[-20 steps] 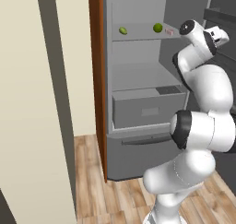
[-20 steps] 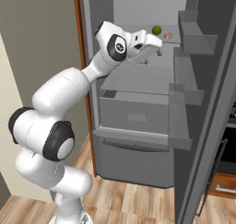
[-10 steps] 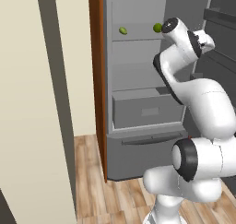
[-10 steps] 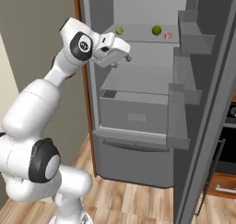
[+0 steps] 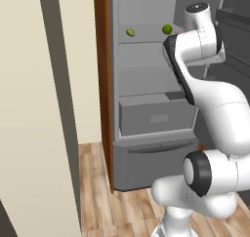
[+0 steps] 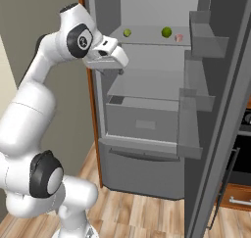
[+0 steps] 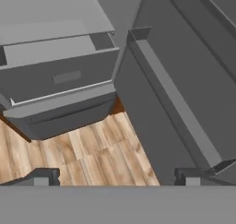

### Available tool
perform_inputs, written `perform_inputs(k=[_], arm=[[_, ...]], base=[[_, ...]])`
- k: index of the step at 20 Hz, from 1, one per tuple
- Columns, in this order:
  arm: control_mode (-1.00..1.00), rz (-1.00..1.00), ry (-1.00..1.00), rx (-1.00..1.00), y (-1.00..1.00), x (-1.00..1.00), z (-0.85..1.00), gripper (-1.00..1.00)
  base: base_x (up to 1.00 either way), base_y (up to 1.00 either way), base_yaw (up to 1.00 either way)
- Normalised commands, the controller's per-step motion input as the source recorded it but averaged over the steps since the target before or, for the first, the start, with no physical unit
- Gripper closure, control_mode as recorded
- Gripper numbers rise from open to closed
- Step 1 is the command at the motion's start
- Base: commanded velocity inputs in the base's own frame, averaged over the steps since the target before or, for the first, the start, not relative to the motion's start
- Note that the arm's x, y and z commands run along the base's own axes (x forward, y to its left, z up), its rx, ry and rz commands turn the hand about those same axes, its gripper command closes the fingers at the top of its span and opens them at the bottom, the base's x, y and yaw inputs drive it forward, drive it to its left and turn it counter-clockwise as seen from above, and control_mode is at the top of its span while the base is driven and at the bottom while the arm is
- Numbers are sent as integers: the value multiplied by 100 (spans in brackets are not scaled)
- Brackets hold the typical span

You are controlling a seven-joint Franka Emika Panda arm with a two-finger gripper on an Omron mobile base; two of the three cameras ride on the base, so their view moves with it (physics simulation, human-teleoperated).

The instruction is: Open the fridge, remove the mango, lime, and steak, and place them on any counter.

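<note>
With the fridge [image 6: 147,134] door swung wide, I'm looking at matte grey interior: flat smooth shelves, a boxy drawer [image 5: 156,116] mid-height with a shallow rectangular recess on its front, and square-edged door bins [image 6: 206,36] on the open door to my right. Reddish-brown wood panel [image 5: 102,85] frames the left side.

Top shelf, left to right in the right base view: mango [image 6: 127,33], small yellow-green oval with slightly pointed ends; lime [image 6: 166,32], smooth bright green ball; steak [image 6: 179,37], a pinkish lump just beside the lime, left of the door bin, shape not clear. Mango and lime sit well apart. None of them touched.

My gripper [image 6: 110,69] is in front of the fridge, below the top shelf and left of the fruit, pointing down. Jaws spread wide, nothing between them. From the hand view, fingertips [image 7: 44,176] frame light wood-plank floor [image 7: 92,158], with the drawer front and the bottom freezer panel [image 7: 60,119] above, and a long trough-shaped door bin [image 7: 175,103] running diagonally at right.

Beige wall [image 5: 39,109] at far left, plain and flat.
</note>
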Motion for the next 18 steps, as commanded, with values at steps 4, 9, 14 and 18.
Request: perform_inputs(k=[4, 9, 14, 18], arm=[[-100, 1, -7, 4, 0, -8, -1, -100], [-100, 17, -24, 19, 4, -6, 0, -100], [-100, 24, -23, 12, 9, -9, 0, -100], [-100, 4, -7, 1, 32, -11, 1, -100]], base=[[0, 0, 0], [0, 0, 0], [0, 0, 0], [0, 0, 0]])
